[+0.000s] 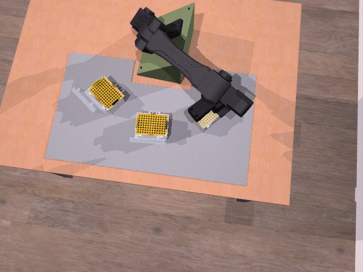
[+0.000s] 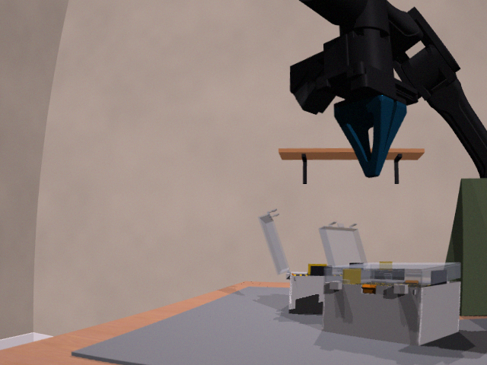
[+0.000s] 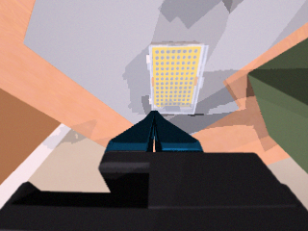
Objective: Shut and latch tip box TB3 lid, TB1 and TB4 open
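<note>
directly below closed gripper [image 2: 371, 172]: lidded tip box [image 2: 393, 302], apart.

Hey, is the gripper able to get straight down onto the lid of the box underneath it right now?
Probably yes. The shut gripper hangs above the lowered lid of the right-hand box with only open air between; the other boxes' raised lids stand off to the side.

Yellow, black-dotted inserts [image 1: 152, 124]; grey mat [image 1: 187, 158]; blue end effector [image 2: 371, 172].
</note>
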